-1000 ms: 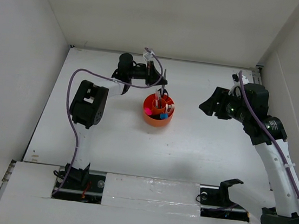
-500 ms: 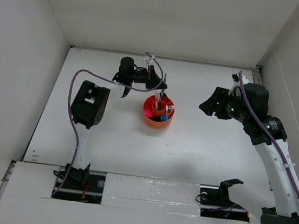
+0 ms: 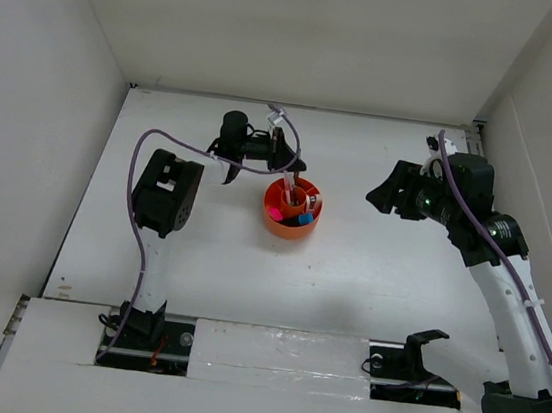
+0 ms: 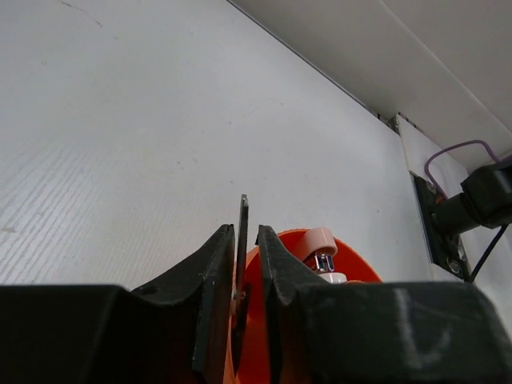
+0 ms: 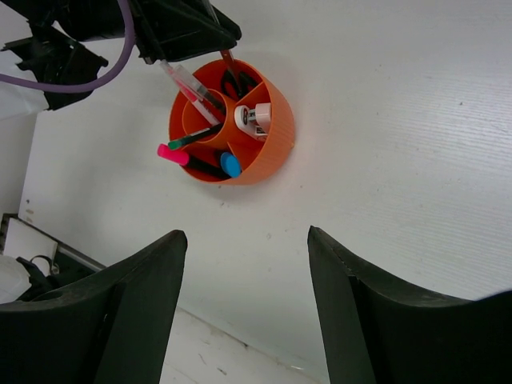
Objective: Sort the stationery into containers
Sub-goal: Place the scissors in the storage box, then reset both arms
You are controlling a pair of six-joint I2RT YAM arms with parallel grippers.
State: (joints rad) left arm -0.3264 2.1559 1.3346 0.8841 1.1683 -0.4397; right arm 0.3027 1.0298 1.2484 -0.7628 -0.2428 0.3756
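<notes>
The round orange organiser [image 3: 294,225] stands at mid-table and also shows in the right wrist view [image 5: 268,152] and the left wrist view [image 4: 364,258]. My left gripper [image 3: 288,164] [image 4: 240,237] is at its far rim, just opening around the black-handled scissors [image 4: 242,228], whose handles sit down in a back compartment [image 5: 233,82]. The organiser holds the pink-capped marker [image 5: 166,150], the blue-capped marker [image 5: 230,165], a pink pen [image 5: 186,82], a thin black pen [image 5: 194,137] and a small pink-white piece [image 5: 254,118]. My right gripper [image 3: 379,193] [image 5: 246,232] is open and empty, raised to the organiser's right.
White walls close off the table at the back, left and right. A purple cable [image 3: 142,150] loops along the left arm. The right arm's body [image 3: 509,276] reaches over the table's right side.
My left gripper has come down and slightly toward the organiser, lowering the scissors into its back compartment. The right arm has barely moved.
</notes>
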